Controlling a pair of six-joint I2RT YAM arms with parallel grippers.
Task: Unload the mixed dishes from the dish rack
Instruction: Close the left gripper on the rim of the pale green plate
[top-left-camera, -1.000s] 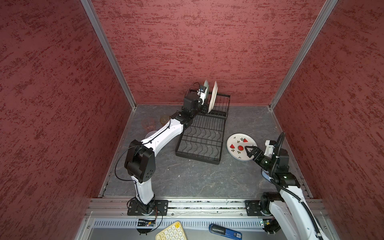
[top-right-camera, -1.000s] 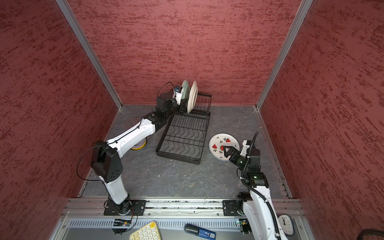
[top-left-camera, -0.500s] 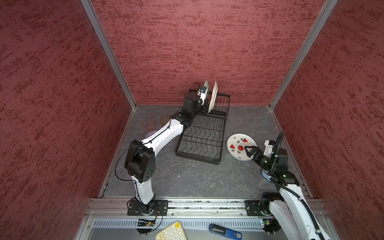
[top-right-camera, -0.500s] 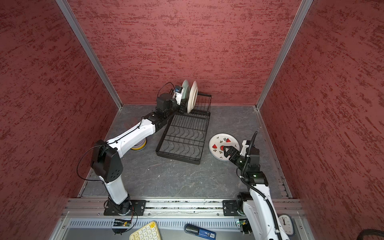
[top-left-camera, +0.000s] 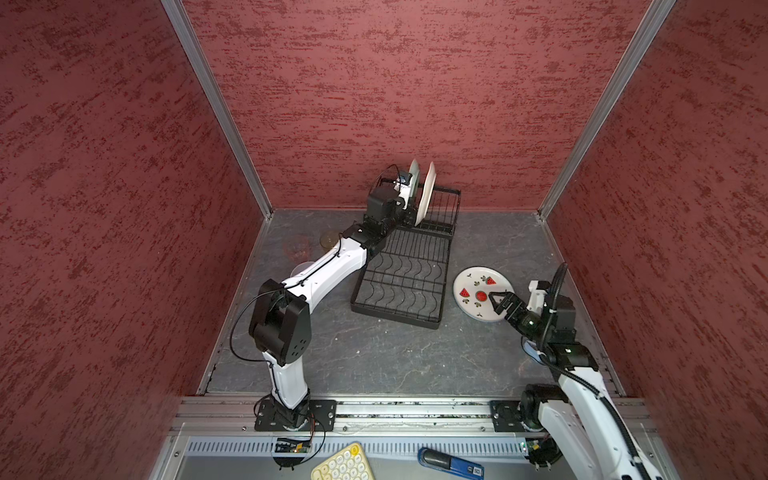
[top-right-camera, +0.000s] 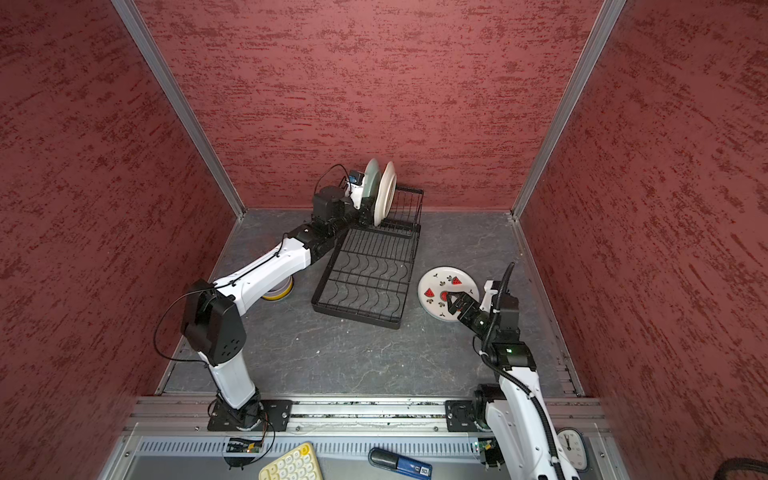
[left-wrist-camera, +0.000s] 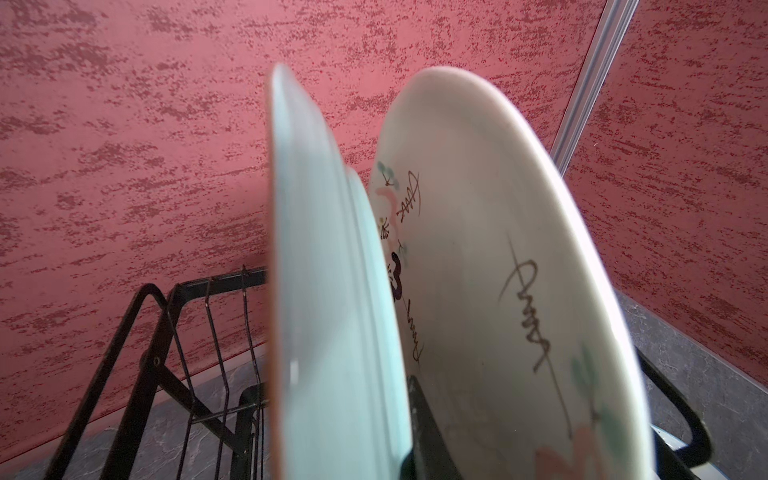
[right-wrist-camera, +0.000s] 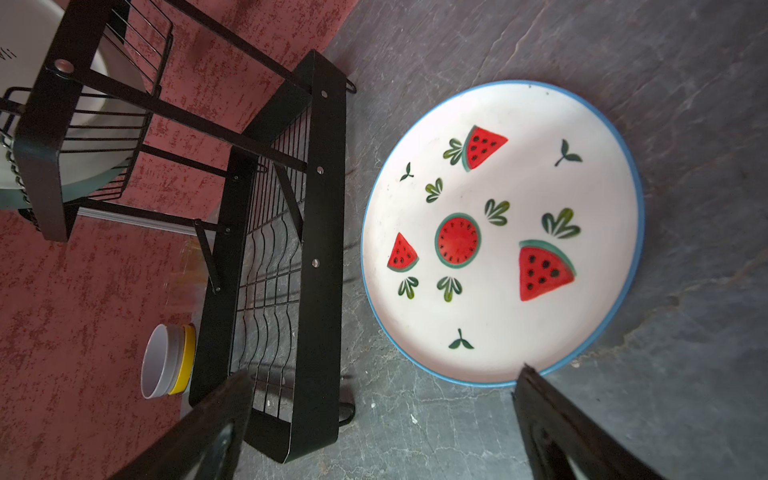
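Dish rack (top-left-camera: 392, 316) sits mid-table toward the back wall. Its low tray is bare. Only the raised basket (top-left-camera: 451, 208) is loaded, with two plates on edge: pale green plate (left-wrist-camera: 328, 291) and, just beside it, cream floral plate (left-wrist-camera: 498, 270). Already on the table (top-left-camera: 374, 365): watermelon plate (right-wrist-camera: 498, 232) lying flat right of the rack in both top views. On the rack's other side, lilac bowl (right-wrist-camera: 160, 361) nested in yellow bowl (right-wrist-camera: 188, 353), with amber tumbler (top-left-camera: 328, 239) and pink tumbler (top-left-camera: 297, 248) showing faintly near the left wall. Left gripper (top-right-camera: 364, 208) is in at the basket, jaws narrowed astride the green plate's near rim. One finger (left-wrist-camera: 419, 424) lies in the gap between the two plates, against the green one; the other finger is hidden behind it. Reads as a pinch made on that plate. Right gripper (right-wrist-camera: 385, 370) hangs low over the near edge of the watermelon plate, jaws spread wide, nothing in them. Step in hand, by my reading: pulling the green plate, one of the last two items racked. Next move calls for a lift along the plate's own plane, out of its slot. No tilt toward the cream plate, which stands close enough to be knocked. Clear the basket's top wire, then swing out to open table and lay it flat. Thin rim hold, so go slowly.
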